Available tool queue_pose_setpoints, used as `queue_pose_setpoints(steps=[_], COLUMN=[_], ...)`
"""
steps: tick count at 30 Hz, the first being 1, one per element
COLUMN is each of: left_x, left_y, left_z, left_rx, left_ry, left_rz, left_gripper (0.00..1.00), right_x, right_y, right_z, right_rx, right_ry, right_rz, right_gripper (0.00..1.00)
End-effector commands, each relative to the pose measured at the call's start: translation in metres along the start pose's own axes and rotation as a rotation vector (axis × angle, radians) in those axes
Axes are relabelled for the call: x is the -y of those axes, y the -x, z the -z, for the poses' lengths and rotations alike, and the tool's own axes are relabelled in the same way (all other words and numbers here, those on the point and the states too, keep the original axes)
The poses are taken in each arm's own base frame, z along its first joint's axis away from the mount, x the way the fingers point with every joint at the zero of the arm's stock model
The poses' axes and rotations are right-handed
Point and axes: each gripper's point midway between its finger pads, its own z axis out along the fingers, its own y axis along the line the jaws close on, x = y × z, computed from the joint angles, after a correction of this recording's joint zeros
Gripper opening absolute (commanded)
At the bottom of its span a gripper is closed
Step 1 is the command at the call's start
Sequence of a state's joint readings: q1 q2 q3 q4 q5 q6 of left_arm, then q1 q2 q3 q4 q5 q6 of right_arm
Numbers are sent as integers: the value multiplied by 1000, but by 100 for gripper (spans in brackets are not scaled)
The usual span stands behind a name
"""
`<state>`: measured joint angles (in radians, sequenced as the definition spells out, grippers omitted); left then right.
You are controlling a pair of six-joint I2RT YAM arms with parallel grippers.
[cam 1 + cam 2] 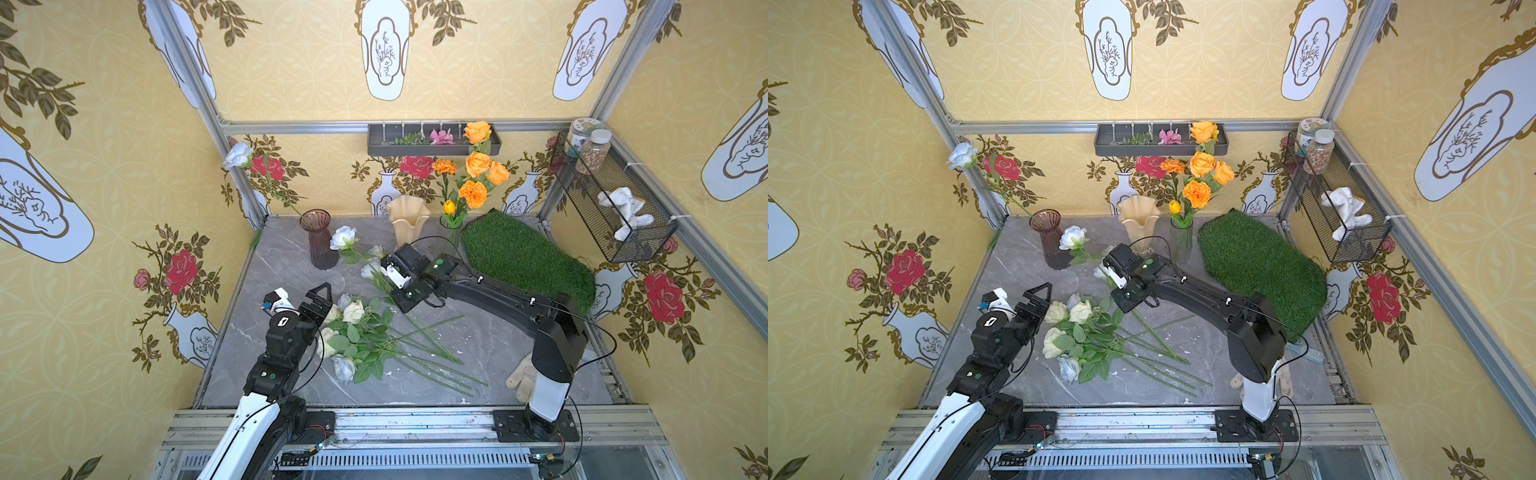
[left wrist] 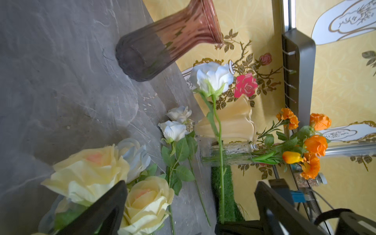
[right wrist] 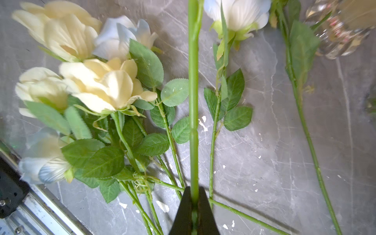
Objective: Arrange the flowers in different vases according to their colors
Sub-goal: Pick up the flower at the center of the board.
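Right pincer [image 3: 193, 195] clamps rose stem [image 3: 193, 97]; left pincer [image 2: 188, 191] agape

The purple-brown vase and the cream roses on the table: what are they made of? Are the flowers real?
Purple-brown vase: likely glass, ribbed and glossy; the grey tabletop shows through its lower half. Cream roses: probably artificial, with matte, cloth-like creased petals, evenly toothed leaves and smooth, plastic-looking stems.

1. Three vases stand in a row at the rear of the table [image 1: 274, 274]: left vase [image 1: 319, 243], middle vase [image 1: 408, 222], right vase [image 1: 451, 235].
2. A flower [image 1: 238, 154] stands in the left vase, leaning left.
3. A rose [image 1: 343, 237] is just right of the left vase.
4. A bunch [image 1: 473, 174] stands in the right vase.
5. A mat [image 1: 528, 257] lies right of the right vase.
6. A flower pile [image 1: 361, 336] lies front-centre.
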<state>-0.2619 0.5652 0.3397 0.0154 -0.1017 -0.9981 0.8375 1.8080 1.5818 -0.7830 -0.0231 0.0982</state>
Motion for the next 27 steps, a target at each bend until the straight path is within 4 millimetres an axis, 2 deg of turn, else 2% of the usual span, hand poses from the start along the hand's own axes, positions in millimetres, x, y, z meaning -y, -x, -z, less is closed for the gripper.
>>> queue_pose_setpoints(steps=[1,4,7,9,10,12,16,22,24,27], left_x=[49,73,99,108,112,114,123,147,146,143], left_y=[-20,-42,-76,-89,-93,-96,-96,-104,-108,-110], left_z=[-5,-9,-5,-5,-6,-10,-11,-12,-13,-15], left_rx=[-145,-250,-332,-357,-365,-377,-384,-453,-473,-481], left_ry=[-215,-303,-370,-384,-393,-390,-413,-479,-474,-465], left_rz=[-47,-49,-106,-128,-129,-121,-116,-127,-122,-122], left_gripper=[100,97,92,85,78,66,59,51,47,34], right_x=[-1,-15,-31,-36,-38,-40,-48,-59,-63,-67], right_y=[16,22,25,27,27,28,27,21,20,21], right_z=[20,37,53,62,67,75,88,92,93,96], right_rx=[81,110,135,154,165,188,218,213,214,222], right_ry=[4,83,174,207,217,223,239,235,233,227], right_rz=[19,2,-31,-55,-64,-74,-76,-80,-78,-72], right_gripper=[0,0,0,0,0,0,0,0,0,0])
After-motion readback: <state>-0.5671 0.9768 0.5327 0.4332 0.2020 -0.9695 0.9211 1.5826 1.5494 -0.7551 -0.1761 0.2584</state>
